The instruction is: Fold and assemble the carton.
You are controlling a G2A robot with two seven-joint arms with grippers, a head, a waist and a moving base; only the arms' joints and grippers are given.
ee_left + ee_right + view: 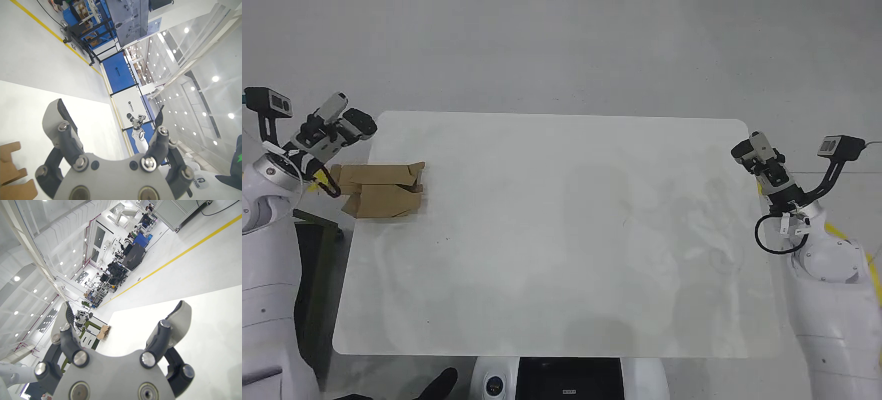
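Large robotics workshop hall, pale glossy floor (189, 234) with yellow lane lines (170, 261), high white ceiling dotted with round lamps (215, 78), blue partition panels (117, 73), glass-walled enclosure (132, 20), workstations with black chairs (115, 270), white table (562, 260) in the foreground.

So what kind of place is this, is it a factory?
Probably a big robot lab or factory hall: a yellow floor line, rows of workstations with black chairs, and a high ceiling with round lights.
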